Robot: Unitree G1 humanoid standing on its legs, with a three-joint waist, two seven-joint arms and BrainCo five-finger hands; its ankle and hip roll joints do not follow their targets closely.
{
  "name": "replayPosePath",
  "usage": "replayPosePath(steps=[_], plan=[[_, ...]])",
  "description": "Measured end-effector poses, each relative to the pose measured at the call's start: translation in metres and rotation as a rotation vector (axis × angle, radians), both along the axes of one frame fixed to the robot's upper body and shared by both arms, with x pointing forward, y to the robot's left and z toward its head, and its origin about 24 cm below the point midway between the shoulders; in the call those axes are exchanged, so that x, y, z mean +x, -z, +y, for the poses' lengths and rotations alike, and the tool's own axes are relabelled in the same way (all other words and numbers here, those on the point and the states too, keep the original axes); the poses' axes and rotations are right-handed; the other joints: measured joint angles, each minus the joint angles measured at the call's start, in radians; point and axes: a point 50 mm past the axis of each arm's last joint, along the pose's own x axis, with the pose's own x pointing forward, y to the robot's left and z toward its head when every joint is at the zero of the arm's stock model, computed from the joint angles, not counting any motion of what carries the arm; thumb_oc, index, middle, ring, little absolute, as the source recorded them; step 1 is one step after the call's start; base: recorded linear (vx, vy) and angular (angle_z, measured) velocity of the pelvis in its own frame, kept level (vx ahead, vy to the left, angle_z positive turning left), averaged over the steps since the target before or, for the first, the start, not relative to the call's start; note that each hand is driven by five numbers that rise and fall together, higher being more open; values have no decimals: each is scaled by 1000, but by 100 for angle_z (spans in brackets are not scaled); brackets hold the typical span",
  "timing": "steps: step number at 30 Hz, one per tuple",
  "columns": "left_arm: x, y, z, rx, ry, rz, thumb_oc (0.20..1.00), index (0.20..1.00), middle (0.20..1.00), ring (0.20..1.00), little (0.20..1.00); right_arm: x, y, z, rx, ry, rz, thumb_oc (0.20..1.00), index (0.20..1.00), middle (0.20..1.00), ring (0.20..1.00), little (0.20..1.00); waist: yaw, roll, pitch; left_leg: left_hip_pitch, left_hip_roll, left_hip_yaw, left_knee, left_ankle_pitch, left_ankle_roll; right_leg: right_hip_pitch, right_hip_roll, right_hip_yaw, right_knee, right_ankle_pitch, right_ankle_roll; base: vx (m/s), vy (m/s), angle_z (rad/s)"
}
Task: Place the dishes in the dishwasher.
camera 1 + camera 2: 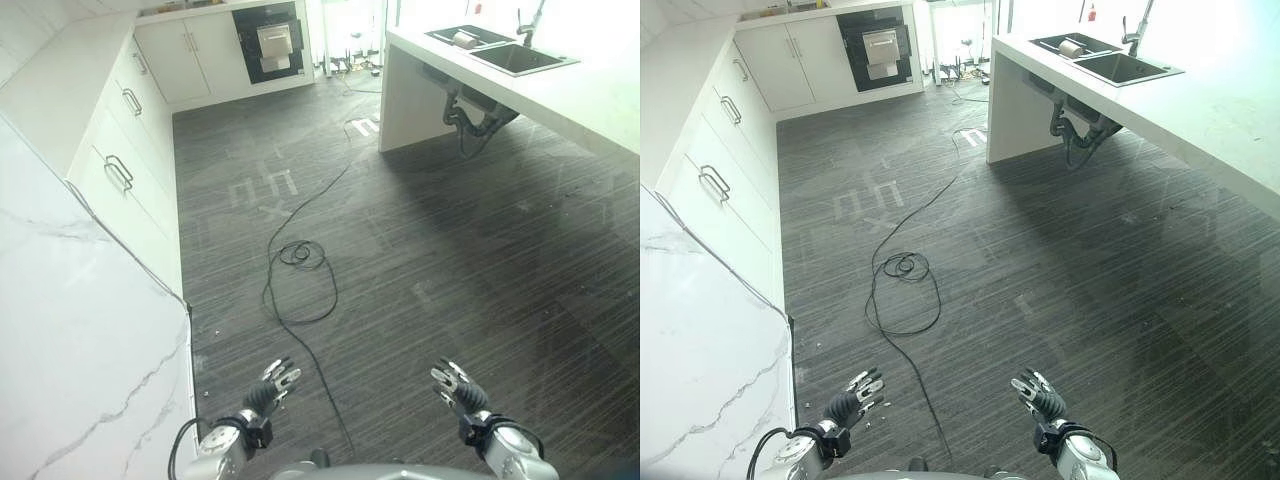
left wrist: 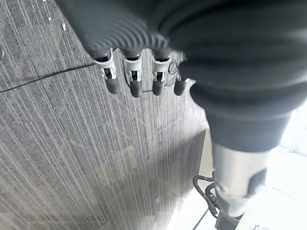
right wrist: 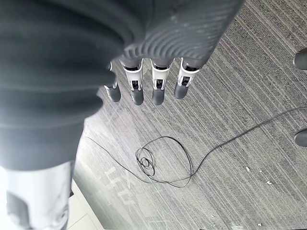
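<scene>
A dark built-in appliance (image 1: 270,42) with a silver front panel stands in the far wall of white cabinets. On the island to the right is a steel sink (image 1: 500,50), and a pale object (image 1: 465,38) rests in its left basin. My left hand (image 1: 272,388) and right hand (image 1: 455,388) hang low over the dark floor, far from both. The left hand's fingers (image 2: 134,76) are relaxed and hold nothing. The right hand's fingers (image 3: 156,81) are the same, with nothing in them.
White cabinets with bar handles (image 1: 120,170) run along the left under a marble counter (image 1: 70,350). The white island counter (image 1: 590,95) fills the upper right, with drain pipes (image 1: 470,110) beneath the sink. Pale tape marks (image 1: 265,185) lie on the dark plank floor.
</scene>
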Motion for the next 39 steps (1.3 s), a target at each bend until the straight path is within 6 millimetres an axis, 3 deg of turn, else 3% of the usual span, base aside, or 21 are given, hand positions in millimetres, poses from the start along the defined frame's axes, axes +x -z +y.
replayPosePath(steps=[19, 25, 26, 27, 28, 29, 30, 31, 32, 33, 34, 35, 36, 37, 38, 39], plan=[[-19, 8, -3, -103, 0, 73, 1000, 1000, 1000, 1000, 1000, -8, 4, 5, 41, 4, 23, 1000, 1000, 1000, 1000, 1000, 3, -14, -57, 1, 1, 5, 0, -1, -6, -1, 0, 5, 0, -2, 8, 2, -6, 0], [-20, 10, 1, -44, -30, 89, 1000, 1000, 1000, 1000, 1000, -6, -1, 7, 52, -10, -5, 1000, 1000, 1000, 1000, 1000, -1, -20, -61, -6, 9, 6, 7, 2, -10, -9, 11, 10, 0, -4, 7, 9, -108, -1], [-18, 8, 1, -36, -39, 79, 1000, 1000, 1000, 1000, 1000, -1, -5, 9, 57, -17, -34, 1000, 1000, 1000, 1000, 1000, -2, -24, -60, -30, 14, 6, 44, -1, -11, -17, 14, 12, 0, -7, 3, 0, -108, 5], [-17, 8, 3, -37, -48, 75, 1000, 1000, 1000, 1000, 1000, 2, -7, 10, 57, -18, -47, 1000, 1000, 1000, 1000, 1000, 0, -30, -55, -80, 22, 1, 134, -15, -39, -35, 25, 28, 17, -18, -12, 143, -68, 46], [3, -1, 4, -58, -70, 13, 1000, 1000, 1000, 1000, 1000, 2, -8, 4, 45, -3, -48, 1000, 1000, 1000, 1000, 1000, 10, -73, -11, -353, 28, -25, 599, 8, -107, -79, 5, 64, 73, -51, -64, 252, 26, 43], [-1, 1, 4, -72, -68, 27, 1000, 1000, 1000, 1000, 1000, -1, -6, 0, 36, 7, -32, 1000, 1000, 1000, 1000, 1000, 16, -57, 2, -387, 48, -10, 615, -13, -91, -61, 17, 64, 68, -54, -63, 389, 106, 35], [-1, 1, 4, -77, -63, 24, 1000, 1000, 1000, 1000, 1000, -1, -5, -4, 30, 18, -28, 1000, 1000, 1000, 1000, 1000, 17, -47, 3, -388, 59, 9, 574, -16, -86, -60, 25, 62, 72, -56, -67, 340, 117, -17], [-1, 1, 4, -83, -60, 20, 1000, 1000, 1000, 1000, 1000, 0, -4, -7, 25, 29, -23, 1000, 1000, 1000, 1000, 1000, 18, -15, 3, -355, 68, 39, 401, -19, -83, -61, 40, 62, 65, -57, -67, 490, 166, -34], [-1, 1, 4, -89, -64, 21, 1000, 1000, 1000, 1000, 1000, 0, -4, -6, 26, 26, -21, 1000, 1000, 1000, 1000, 1000, 16, 12, 11, -291, 63, 60, 170, -2, -102, -36, 53, 60, 42, -54, -64, 528, 182, -27], [-2, 2, 3, -94, -61, 24, 1000, 1000, 1000, 1000, 1000, -2, -3, -6, 27, 28, -14, 1000, 1000, 1000, 1000, 1000, 9, 22, 14, -256, 67, 57, 67, 13, -119, -1, 62, 58, 10, -52, -60, 713, 291, -12], [-1, 3, 1, -104, -63, 27, 1000, 1000, 1000, 1000, 1000, -3, -2, -6, 23, 30, -6, 1000, 1000, 1000, 1000, 1000, 18, 24, 16, -246, 80, 57, -3, 29, -147, 13, 66, 62, -4, -52, -60, 517, 243, -18], [-5, 9, -6, -132, -65, 57, 1000, 1000, 1000, 1000, 1000, -5, -2, -9, 16, 37, -2, 1000, 1000, 1000, 1000, 1000, 58, 28, 35, -264, 133, 99, 1, 39, -151, 41, 60, 88, -7, -65, -46, 522, 302, -19], [-8, 10, -6, -139, -62, 59, 1000, 1000, 1000, 1000, 1000, -10, 0, -10, 13, 40, 11, 1000, 1000, 1000, 1000, 1000, 64, 26, 34, -252, 137, 130, 2, 39, -151, 73, 41, 87, -6, -91, -24, 459, 290, -25], [-9, 10, -6, -140, -63, 58, 1000, 1000, 1000, 1000, 1000, -10, 0, -10, 13, 40, 9, 1000, 1000, 1000, 1000, 1000, 65, 26, 34, -242, 131, 144, 2, 53, -136, 87, 28, 93, -6, -105, -9, 498, 306, -92], [-15, 8, 14, -128, -153, 45, 1000, 1000, 1000, 1000, 1000, -7, 0, -2, 40, 37, 12, 1000, 1000, 1000, 1000, 1000, 89, -54, 43, -131, -8, 140, 1, 97, 4, 132, -119, 148, 82, -154, 79, 735, 556, -102], [-12, 2, 25, -99, -155, 11, 1000, 1000, 1000, 1000, 1000, -11, 2, 6, 68, 43, 19, 1000, 1000, 1000, 1000, 1000, 87, -64, 40, -84, -34, 139, 2, 62, 70, 119, -142, 135, 172, -139, 94, 621, 517, -97]])
